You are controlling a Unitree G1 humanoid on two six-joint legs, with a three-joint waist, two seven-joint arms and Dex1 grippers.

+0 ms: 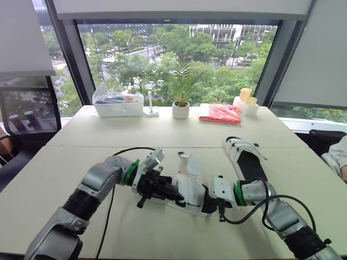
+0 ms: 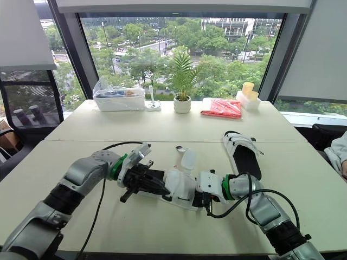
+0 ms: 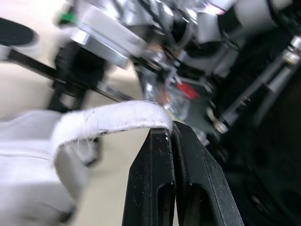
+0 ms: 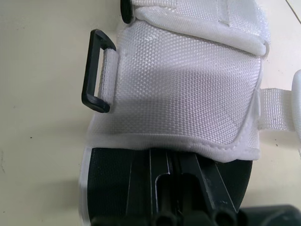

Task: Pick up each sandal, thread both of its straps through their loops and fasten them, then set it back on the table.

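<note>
A white sandal with a black sole [image 1: 191, 196] is at the front middle of the table [image 1: 162, 135], between both grippers. My left gripper [image 1: 165, 190] is shut on the end of one white strap [image 3: 108, 120]; the left wrist view shows the strap tip pinched between the black fingertips [image 3: 162, 155]. My right gripper [image 1: 212, 205] is shut and empty, its tips on the sandal's black insole, at the edge [image 4: 117, 169] of the white upper [image 4: 183, 94]. A black plastic loop [image 4: 96, 70] sticks out from the upper's side, with nothing through it. The second sandal [image 1: 246, 160] lies flat to the right.
Along the far edge stand a clear plastic box [image 1: 117, 105], a potted plant [image 1: 180, 110], a red packet [image 1: 219, 114] and a white holder with yellow cups [image 1: 245, 100]. A black cable [image 1: 122, 153] crosses the table by my left arm. A person's sleeve [image 1: 337, 157] shows at the right edge.
</note>
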